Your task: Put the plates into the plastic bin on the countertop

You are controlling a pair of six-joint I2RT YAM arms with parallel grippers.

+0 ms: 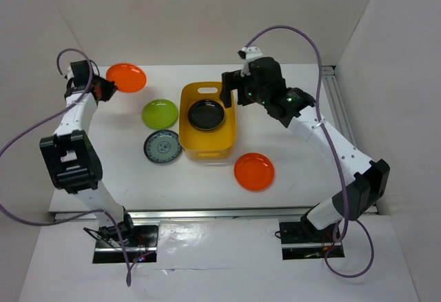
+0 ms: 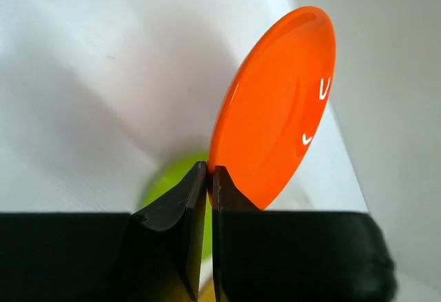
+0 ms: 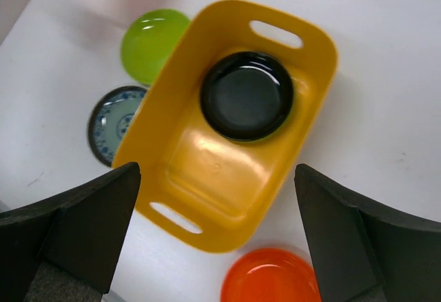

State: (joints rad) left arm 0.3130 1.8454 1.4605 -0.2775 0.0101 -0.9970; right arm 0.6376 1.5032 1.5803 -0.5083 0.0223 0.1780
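Plates lie on both sides of the plastic bin (image 1: 207,153), which stands near the middle of the countertop (image 1: 303,160) with its long axis running front to back.

1. Left of the bin and beyond its far left corner, the left gripper (image 2: 210,171) is clamped on the rim of the held orange plate (image 2: 275,109). The left fingers (image 2: 180,202) are almost fully closed. Only the thin plate edge separates them. In the left wrist view the plate stands on edge relative to the fingers, with its glossy face turned to the right.

2. Just left of the bin's far half, the lime green plate (image 1: 160,113) rests flat on the countertop, close to the bin wall but apart from it.

3. Just left of the bin's near half, the grey-blue patterned plate (image 1: 162,147) rests flat. Its right edge is against or nearly against the bin wall; contact cannot be confirmed.

4. Inside the bin, the black plate (image 3: 247,95) lies on the floor in the far half, near the far slot handle (image 3: 275,34). The near half of the floor is bare.

5. Above the bin's far right rim, the right gripper (image 3: 217,178) is held strongly tilted, its fingers pointing left. The right fingers (image 3: 89,226) are spread wide, wider than the bin's short side as framed in the right wrist view, and they grip and touch nothing.

6. Right of the bin's near right corner, the second orange plate (image 1: 254,172) rests flat on the countertop, near the bin but apart from it.
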